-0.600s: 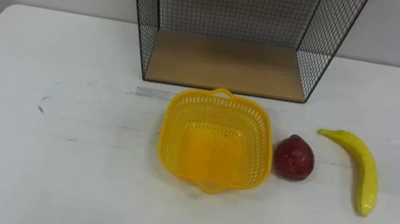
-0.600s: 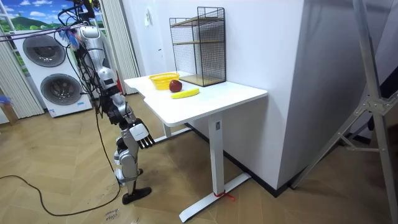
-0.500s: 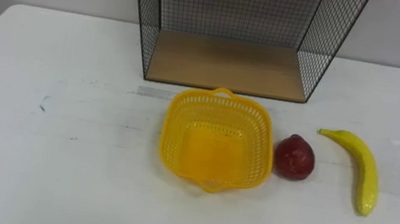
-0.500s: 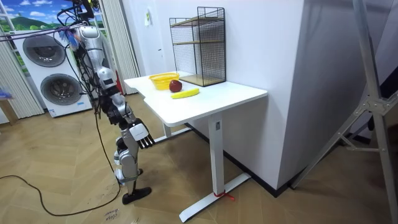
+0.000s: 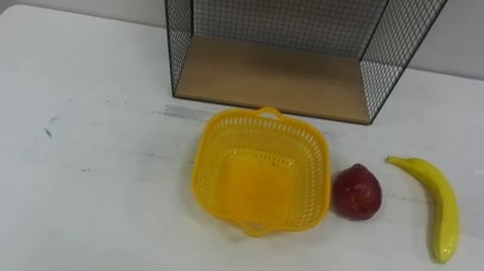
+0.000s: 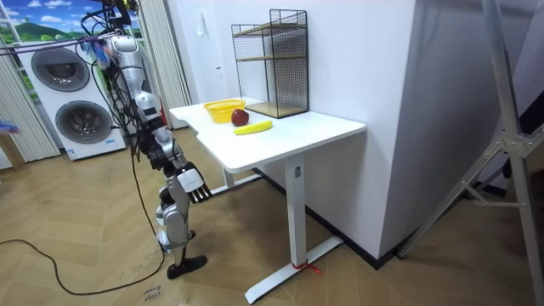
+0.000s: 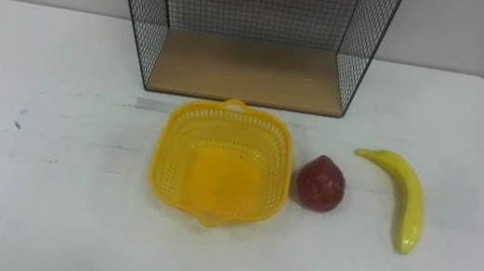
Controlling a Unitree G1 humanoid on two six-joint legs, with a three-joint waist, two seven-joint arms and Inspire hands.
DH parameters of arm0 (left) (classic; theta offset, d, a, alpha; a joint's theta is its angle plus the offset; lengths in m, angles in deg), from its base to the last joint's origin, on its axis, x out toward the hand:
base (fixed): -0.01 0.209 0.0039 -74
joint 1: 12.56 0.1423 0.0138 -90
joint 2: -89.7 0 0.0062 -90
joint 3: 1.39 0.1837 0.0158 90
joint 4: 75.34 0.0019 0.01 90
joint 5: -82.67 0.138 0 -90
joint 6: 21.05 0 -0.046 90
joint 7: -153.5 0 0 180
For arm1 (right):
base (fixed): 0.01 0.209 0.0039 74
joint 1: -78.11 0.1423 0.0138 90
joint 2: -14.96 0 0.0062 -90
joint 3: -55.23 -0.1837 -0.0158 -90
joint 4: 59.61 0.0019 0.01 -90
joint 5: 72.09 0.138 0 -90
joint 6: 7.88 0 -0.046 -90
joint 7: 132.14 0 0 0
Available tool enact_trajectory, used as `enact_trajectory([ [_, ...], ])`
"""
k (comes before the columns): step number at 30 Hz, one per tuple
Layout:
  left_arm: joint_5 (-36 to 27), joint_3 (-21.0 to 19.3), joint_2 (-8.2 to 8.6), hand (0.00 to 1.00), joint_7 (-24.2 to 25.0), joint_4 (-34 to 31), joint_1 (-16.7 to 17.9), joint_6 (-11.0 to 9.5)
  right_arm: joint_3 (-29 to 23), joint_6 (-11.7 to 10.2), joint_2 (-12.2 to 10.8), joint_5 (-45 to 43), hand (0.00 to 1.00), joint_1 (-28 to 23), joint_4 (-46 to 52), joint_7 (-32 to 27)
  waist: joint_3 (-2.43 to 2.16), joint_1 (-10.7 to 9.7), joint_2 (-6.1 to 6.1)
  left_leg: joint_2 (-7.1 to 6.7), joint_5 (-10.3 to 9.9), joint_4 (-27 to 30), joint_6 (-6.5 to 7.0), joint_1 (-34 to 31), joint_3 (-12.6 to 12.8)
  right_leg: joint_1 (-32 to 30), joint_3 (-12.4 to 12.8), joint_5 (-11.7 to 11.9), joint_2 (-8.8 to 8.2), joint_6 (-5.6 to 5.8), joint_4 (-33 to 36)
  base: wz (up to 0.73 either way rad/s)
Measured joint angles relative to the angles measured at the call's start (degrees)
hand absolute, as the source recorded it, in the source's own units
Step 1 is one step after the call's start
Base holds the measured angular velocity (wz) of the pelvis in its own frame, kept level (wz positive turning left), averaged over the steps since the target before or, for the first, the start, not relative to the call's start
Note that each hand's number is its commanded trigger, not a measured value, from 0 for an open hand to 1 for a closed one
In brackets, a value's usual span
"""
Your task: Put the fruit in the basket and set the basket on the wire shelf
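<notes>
A yellow plastic basket stands empty on the white table, just in front of the black wire shelf with a wooden floor. A dark red fruit lies right beside the basket's right side. Farther right lies a yellow banana, stem end towards the shelf. In the room view the robot stands at the table's long front side on that view's left. Its right hand hangs low beside its hip, below the tabletop, fingers straight and holding nothing.
The shelf has three tiers and stands against the wall at the table's back. Washing machines stand behind the robot. Bare tabletop stretches to the left of the basket and along the front edge.
</notes>
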Motion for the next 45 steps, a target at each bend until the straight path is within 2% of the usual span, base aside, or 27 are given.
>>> enact_trajectory([
  [9,0.2,-0.1,0.01,0.00,-0.7,0.3,0.0,0.0,-0.2,0.3,-0.3,1.6,0.00,0.0,-0.5,-0.7,0.02,0.0,-0.24,-0.02,0.0,0.0,0.00,0.6,0.0,0.4,0.0,-0.1,-0.04,0.09,-0.1,0.00],
  [13,0.2,-1.5,0.04,0.00,-1.0,0.4,-0.2,-0.1,-1.0,0.7,-0.4,5.2,0.00,0.0,-1.7,-1.4,0.00,0.0,-0.21,-0.01,0.0,-0.1,0.00,0.9,0.1,0.6,0.6,-0.2,0.03,0.10,0.1,0.00],
  [18,0.1,-2.6,0.08,0.00,-1.7,0.2,-0.6,-0.4,-4.6,1.2,-0.6,10.8,0.00,-1.0,-2.3,-4.1,-0.06,-0.7,-0.30,-0.02,0.0,-0.1,0.01,1.0,0.1,0.8,0.4,-0.2,0.00,0.10,0.1,0.00],
  [23,0.1,-5.3,0.18,0.00,-3.4,0.2,0.6,-1.4,-13.0,1.4,-0.6,19.8,0.00,-3.5,-3.1,-7.8,-0.05,-3.2,-0.24,-0.02,-0.1,-0.1,-0.03,1.9,0.1,1.9,0.7,-0.4,0.05,0.11,0.1,0.00],
  [26,-0.6,-10.4,0.27,0.00,-4.0,0.0,0.9,-1.9,-23.3,2.4,-0.4,28.4,0.00,-4.6,-3.1,-11.9,-0.08,-5.4,-0.22,0.00,-0.2,-0.1,-0.02,2.0,0.1,1.6,0.7,-0.7,0.07,0.11,0.5,0.00],
  [28,-1.7,-12.6,0.24,0.00,-5.6,0.0,1.0,-2.6,-27.9,2.4,0.0,32.0,0.00,-4.6,-3.0,-14.7,-0.12,-6.4,-0.18,0.00,-0.3,-0.2,0.00,2.0,0.2,1.1,0.9,-1.0,0.07,0.12,1.3,-0.07],
  [29,-1.7,-13.4,0.20,0.00,-6.5,0.0,1.0,-3.0,-31.7,2.4,0.2,34.1,0.00,-4.4,-3.0,-16.5,-0.24,-6.7,-0.13,-0.01,-0.3,-0.1,0.03,2.0,0.3,1.0,1.3,-1.0,0.09,0.13,1.6,-0.11],
  [32,-1.7,-15.0,-0.21,0.00,-7.3,0.3,1.2,-3.8,-38.5,2.4,1.0,39.8,0.00,-3.1,-2.7,-21.4,-0.41,-7.5,-0.27,-0.04,-0.3,-0.1,0.05,2.3,0.9,0.7,1.5,-1.1,0.02,0.14,2.3,-0.10],
  [33,-1.7,-15.2,-0.26,0.00,-7.3,0.2,1.4,-3.8,-39.7,2.4,1.1,40.4,0.00,-2.7,-2.3,-22.4,-0.62,-7.6,-0.62,-0.06,-0.3,-0.1,0.06,2.4,1.0,0.8,1.5,-1.1,0.01,0.18,2.4,-0.12],
  [34,-1.7,-16.0,-0.28,0.00,-7.3,0.2,1.8,-3.8,-42.4,2.4,1.2,41.4,0.00,-2.3,-0.8,-24.4,-0.43,-7.7,-0.32,-0.06,-0.3,-0.1,0.11,2.7,1.4,0.7,1.8,-1.2,0.01,0.21,2.8,-0.13],
  [35,-1.8,-16.8,-0.32,0.00,-7.3,0.1,2.1,-3.8,-44.6,2.4,1.7,42.5,0.00,-1.6,0.1,-26.3,-0.57,-7.9,-0.65,-0.12,-0.4,0.0,0.21,2.8,1.7,0.5,2.2,-1.6,0.01,0.29,3.4,-0.12],
  [36,-1.9,-17.1,-0.35,0.00,-7.3,0.1,2.2,-3.8,-45.6,2.3,2.0,43.6,0.00,-1.4,0.8,-27.5,-0.48,-7.9,-0.43,-0.14,-0.4,0.0,0.26,2.8,1.8,0.4,2.4,-1.7,0.00,0.35,3.6,-0.10],
  [37,-1.9,-17.4,-0.41,0.00,-7.3,-0.1,2.3,-3.8,-47.0,2.1,2.6,45.4,0.00,-0.9,2.7,-29.8,-0.69,-7.8,-0.81,-0.20,-0.5,0.0,0.32,2.8,1.9,0.0,2.7,-1.8,-0.02,0.44,4.1,-0.09],
  [41,-1.6,-17.4,-0.76,0.00,-7.7,-2.3,3.2,-4.1,-47.3,-1.9,3.6,46.4,0.00,-0.5,11.2,-37.5,-0.64,-7.8,-0.77,-0.21,-0.5,0.1,0.40,2.6,2.1,-0.4,3.0,-1.8,0.02,0.49,4.1,-0.03],
  [45,-1.6,-17.4,-1.17,0.00,-8.1,-2.3,3.2,-5.3,-47.8,-4.4,4.2,45.3,0.00,0.6,18.6,-44.6,-0.67,-7.7,-1.13,-0.22,-0.5,-0.1,0.40,2.4,2.1,-0.7,3.0,-1.8,0.04,0.50,4.2,0.00],
])
